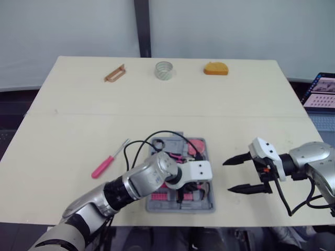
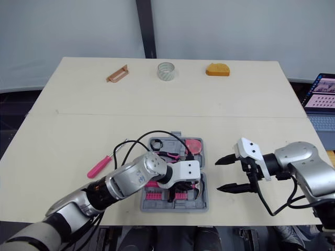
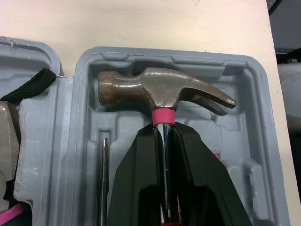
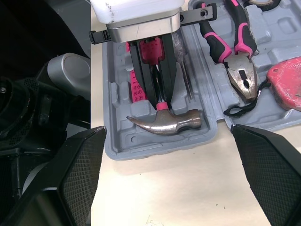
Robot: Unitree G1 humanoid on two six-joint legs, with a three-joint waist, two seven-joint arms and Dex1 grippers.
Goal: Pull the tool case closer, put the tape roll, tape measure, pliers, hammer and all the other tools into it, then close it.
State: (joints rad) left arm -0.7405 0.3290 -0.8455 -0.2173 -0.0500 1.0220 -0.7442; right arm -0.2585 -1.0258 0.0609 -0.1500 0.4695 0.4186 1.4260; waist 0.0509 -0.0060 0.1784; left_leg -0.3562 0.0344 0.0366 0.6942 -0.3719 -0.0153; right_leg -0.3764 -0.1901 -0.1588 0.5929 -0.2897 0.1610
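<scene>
Inside moulded case [image 3: 117, 126], left claw [image 3: 163, 134] pinches steel-looking hammer [image 3: 162, 88].

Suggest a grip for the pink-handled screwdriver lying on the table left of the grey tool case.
Take the pink-handled screwdriver by the middle of its thick handle, coming straight down from above with fingers across its width. It lies flat and diagonal on the pale table, bare surface either side; the thin metal shaft offers little to pinch.

No legible text: marks on laptop screen [image 1: 322, 94] and pink bit holder [image 4: 137, 87] in the tool case [image 4: 141, 142] are too small.
</scene>
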